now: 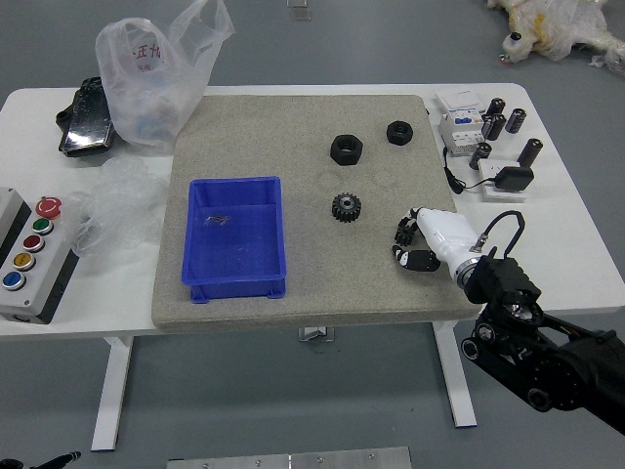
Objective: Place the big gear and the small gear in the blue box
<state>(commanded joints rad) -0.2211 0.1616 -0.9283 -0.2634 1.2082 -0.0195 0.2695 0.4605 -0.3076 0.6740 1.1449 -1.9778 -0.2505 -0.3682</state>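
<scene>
And the right hand [405,241] is down low over the grey mat [322,283], near its right edge, the arm reaching in from the lower right! Spread, closed or pinching something? From this view, its fingers are closing around the small gear. The big gear [346,207], though, is in plain sight, lying flat on the mat between the blue box [234,244] and that hand. The box sits on the left half of the mat, with a small metallic piece [217,220] inside it. Over in the near left corner, only part of the left hand [41,461] shows, resting low, well apart from the table [576,264]; its state cannot be told.

Farther up the mat, two black nuts: one [346,149] beyond the big gear, the other [399,133] farther and to the right. Out on the far right, black cylinders [530,151] stand around white boxes [461,132], with a black adapter [514,179] nearer. On the left side, there's the button panel [37,269], crumpled clear plastic [122,205], a shiny black package [90,117] and a bulging plastic bag [151,98]!
</scene>
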